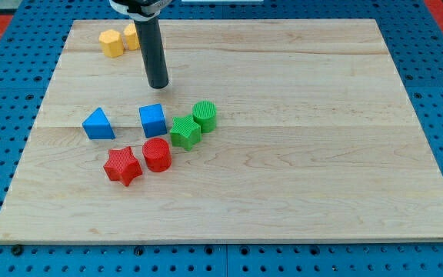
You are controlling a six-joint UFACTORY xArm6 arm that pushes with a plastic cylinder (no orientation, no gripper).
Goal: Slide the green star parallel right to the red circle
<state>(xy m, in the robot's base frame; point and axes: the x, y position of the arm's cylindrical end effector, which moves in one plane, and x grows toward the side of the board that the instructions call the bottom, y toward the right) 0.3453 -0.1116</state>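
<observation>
Tip [158, 85] resting on wooden board [298, 177] toward the view's top, well apart from green star [184, 131] and clear of every block; no jaws on this rod, so nothing open, closed or gripped. Green star up and right of red circle [157, 155], touching or nearly touching green cylinder [204, 116], just beside blue cube [152, 120]; probably still short of level alignment right of the circle. Counted: two green, two red (circle, red star [122, 166]), two blue (cube, blue triangle [98, 124]), two yellow blocks [112, 43], the right one partly behind the rod
</observation>
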